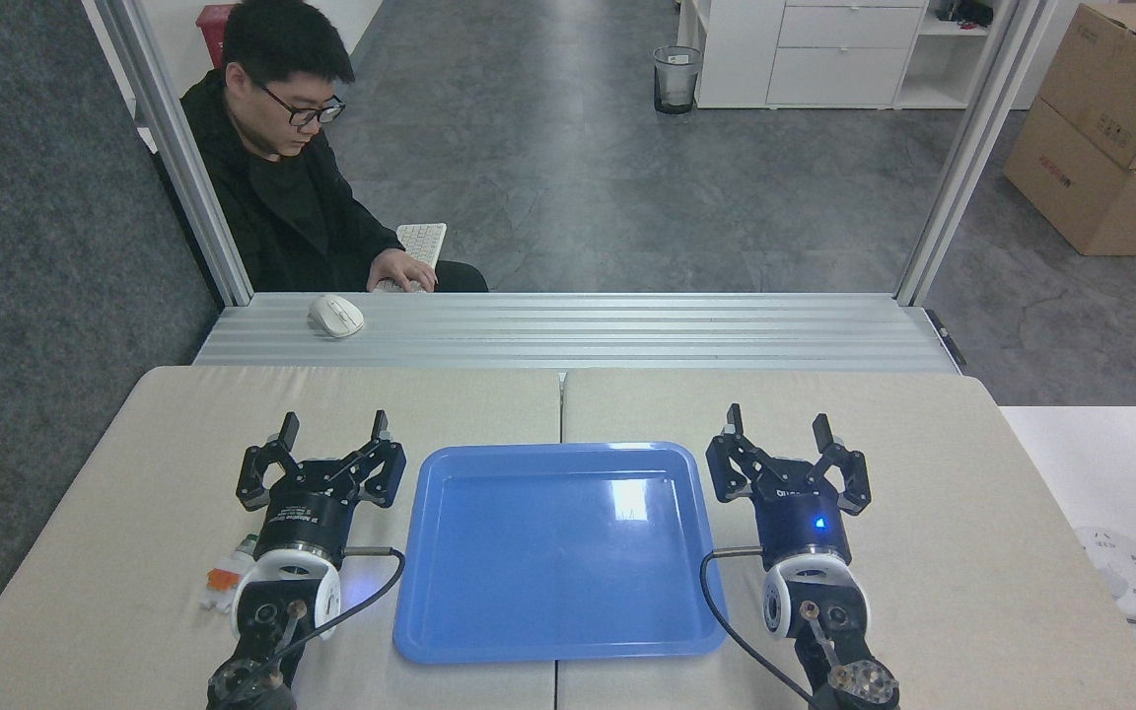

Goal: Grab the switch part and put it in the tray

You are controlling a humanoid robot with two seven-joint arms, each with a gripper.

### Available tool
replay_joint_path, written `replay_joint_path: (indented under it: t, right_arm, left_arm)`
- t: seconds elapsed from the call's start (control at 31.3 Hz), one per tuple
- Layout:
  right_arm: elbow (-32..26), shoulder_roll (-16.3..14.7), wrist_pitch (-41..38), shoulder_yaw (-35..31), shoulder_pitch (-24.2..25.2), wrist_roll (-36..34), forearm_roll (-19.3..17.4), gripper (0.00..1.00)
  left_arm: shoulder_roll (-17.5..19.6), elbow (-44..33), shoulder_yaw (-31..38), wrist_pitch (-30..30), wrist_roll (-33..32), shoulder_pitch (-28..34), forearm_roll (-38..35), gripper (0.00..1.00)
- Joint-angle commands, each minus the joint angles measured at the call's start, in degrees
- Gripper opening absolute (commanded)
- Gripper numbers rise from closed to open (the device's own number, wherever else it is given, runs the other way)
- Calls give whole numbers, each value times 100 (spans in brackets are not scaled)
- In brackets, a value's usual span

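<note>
The blue tray (489, 621) lies on the table between my two arms, with nothing in it. The switch part (224, 575), white with an orange middle, lies on the table left of my left arm's wrist, partly hidden behind it. My left gripper (332, 427) stands open beyond the part, just left of the tray's far left corner, holding nothing. My right gripper (778, 423) is open too, to the right of the tray's far right corner, with nothing between its fingers.
A person (282, 168) sits beyond the table's far left with a hand on a keyboard (420, 242). A white mouse (335, 315) lies on the ribbed metal ledge (627, 330). A white round object (1125, 572) sits off the table's right edge.
</note>
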Motion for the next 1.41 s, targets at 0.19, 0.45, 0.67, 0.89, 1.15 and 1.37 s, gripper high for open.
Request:
replay_joint_path:
  t: [0.19,0.45,0.67,0.89,1.15,1.37]
  right_arm:
    - [3,19,-3,-1,8,-12,1,100]
    - [-6,27,-3,-53,8,-12,1,100]
    - [3,36,-3,-53,8,-12,10,100]
    - [-6,53,-3,-53,8,-12,10,100]
    - [-6,71,-3,-88,17,-56,19,100]
    - [-6,62,6,-88,17,-56,19,100]
  left_arm:
    - [112,152,27,-62,6,-37,29,100]
    - [103,134,27,-62,-12,-10,21,100]
    - [103,134,27,-62,-38,-10,21,100]
    - [121,134,27,-27,-12,-10,21,100]
    - [296,248,141,-62,14,-2,21,100]
    - [665,485,589,-88,49,51,29,100]
